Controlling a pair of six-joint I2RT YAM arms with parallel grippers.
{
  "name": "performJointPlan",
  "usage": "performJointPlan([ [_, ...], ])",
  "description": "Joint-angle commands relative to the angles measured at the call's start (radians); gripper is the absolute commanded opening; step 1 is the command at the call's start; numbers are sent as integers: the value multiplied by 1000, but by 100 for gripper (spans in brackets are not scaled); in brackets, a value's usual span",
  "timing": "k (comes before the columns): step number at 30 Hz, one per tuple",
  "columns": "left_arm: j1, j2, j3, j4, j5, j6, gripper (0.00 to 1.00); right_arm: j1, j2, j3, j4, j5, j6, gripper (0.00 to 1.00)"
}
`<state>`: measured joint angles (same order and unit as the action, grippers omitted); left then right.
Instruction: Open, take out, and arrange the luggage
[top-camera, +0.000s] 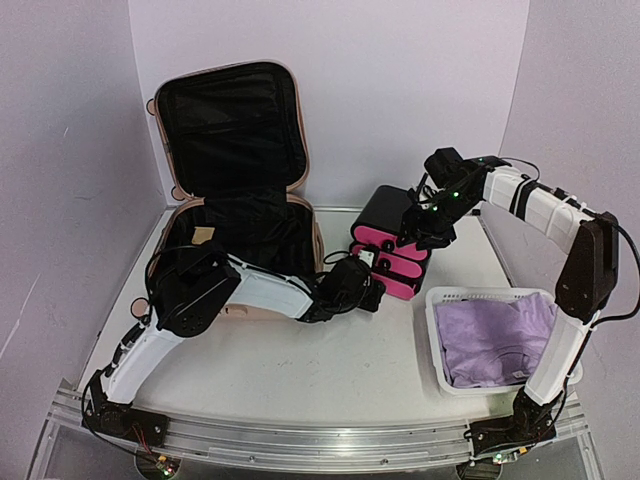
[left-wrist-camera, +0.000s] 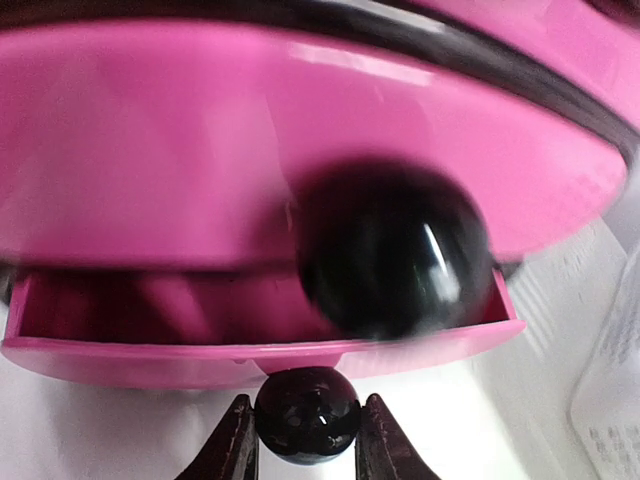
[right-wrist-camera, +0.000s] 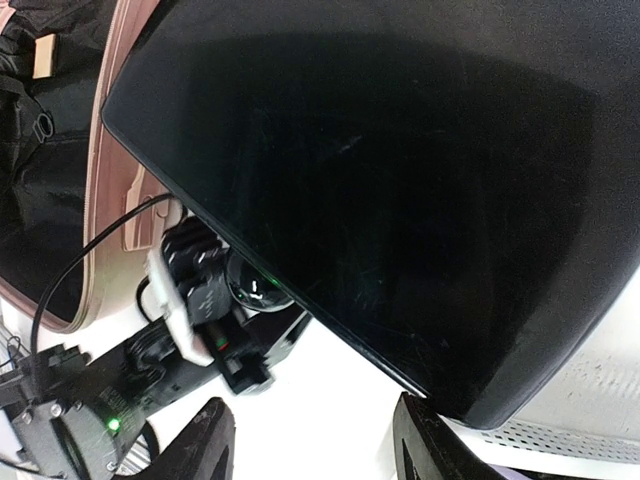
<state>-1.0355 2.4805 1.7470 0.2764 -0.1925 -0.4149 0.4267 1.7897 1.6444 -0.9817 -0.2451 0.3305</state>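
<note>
- Luggage (top-camera: 230, 125) lies open at ten o'clock on the bench (top-camera: 330, 370), lid upright.
- Left hand (left-wrist-camera: 306, 400) pinches the black knob (left-wrist-camera: 306, 425) of the bottom drawer (left-wrist-camera: 200, 358).
- Right hand (right-wrist-camera: 310, 405), spread, sits over the drawer box (top-camera: 385, 208).

Bare table (top-camera: 330, 385) lies open front and centre, between the left arm (top-camera: 265, 290) and the white basket (top-camera: 434, 335). That arm stretches across the front of the open luggage (top-camera: 240, 215), barring it. The left end effector (left-wrist-camera: 305, 440) pinches the lower knob (left-wrist-camera: 305, 415) of the drawer box (top-camera: 385, 208), crowding the box's front, an upper knob (left-wrist-camera: 395, 255) jutting just above. The right end effector (right-wrist-camera: 315, 440), fingers (right-wrist-camera: 205, 445) spread, hangs over the box's black top.
</note>
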Motion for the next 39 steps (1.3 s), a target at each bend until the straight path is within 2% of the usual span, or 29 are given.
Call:
performJointPlan([
  [1,-15,-155,-97,-5,-1,27,24,-1,-26,-4,33,22,-2,56],
  [9,-58,-300,-319,-6,8,6,25,-1,-36,-18,39,33,-6,56],
  [15,-64,-341,-375,-6,31,-12,29,-1,-31,-20,46,25,-1,56],
  [17,-65,-353,-382,-6,37,3,34,-2,-30,-19,48,23,1,55],
  [21,-64,-415,-423,-7,49,34,57,-1,-38,-21,49,22,2,55],
  [23,-64,-469,-454,-8,45,50,63,-1,-49,-24,48,17,5,55],
  [31,-52,-792,-627,-14,119,178,78,-1,-111,-35,49,-3,2,57],
  [35,73,-985,-732,-82,142,137,81,-2,-129,-45,50,-7,-3,57],
  [36,201,-1045,-764,-159,177,82,84,-2,-138,-53,51,-5,-8,58],
  [39,353,-1045,-709,-371,161,71,84,-2,-149,-58,50,4,-11,58],
])
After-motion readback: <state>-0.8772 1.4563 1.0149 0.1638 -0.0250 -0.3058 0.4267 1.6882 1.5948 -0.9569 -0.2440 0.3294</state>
